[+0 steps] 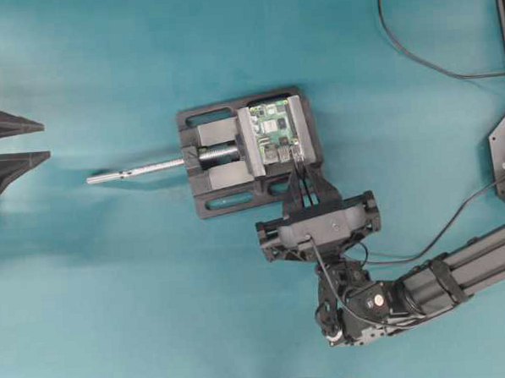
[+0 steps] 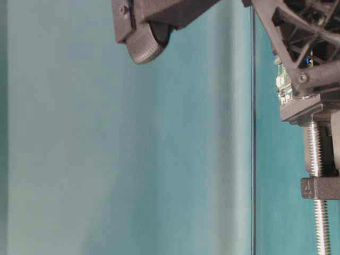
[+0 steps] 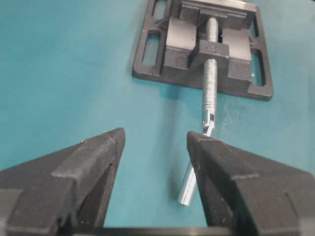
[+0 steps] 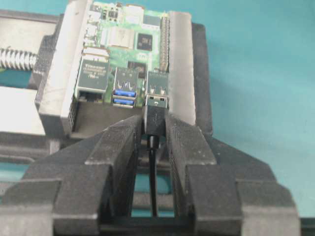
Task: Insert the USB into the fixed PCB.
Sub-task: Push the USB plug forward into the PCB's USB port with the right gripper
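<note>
The teal table point(image 1: 114, 289) spreads under everything I do. On it, near the middle of the overhead view, sits the black vise point(image 1: 215, 195), its silver screw rod point(image 1: 137, 170) pointing toward nine o'clock. My right arm point(image 1: 460, 271) reaches in from four o'clock. My left gripper point(image 3: 155, 147) waits well apart at nine o'clock, its jaws spread wide with nothing between them. My right gripper point(image 4: 155, 129) is at the five o'clock corner of the vise, clenched on the USB point(image 4: 154, 114), whose thin black cable point(image 4: 153, 182) trails back between my fingers point(image 4: 115, 147). The fixed PCB point(image 4: 129, 37) is clamped in the vise at twelve o'clock from my fingertips. The USB's metallic tip is at the mouth of the right-hand silver port point(image 4: 157, 83); I cannot tell how far in.
</note>
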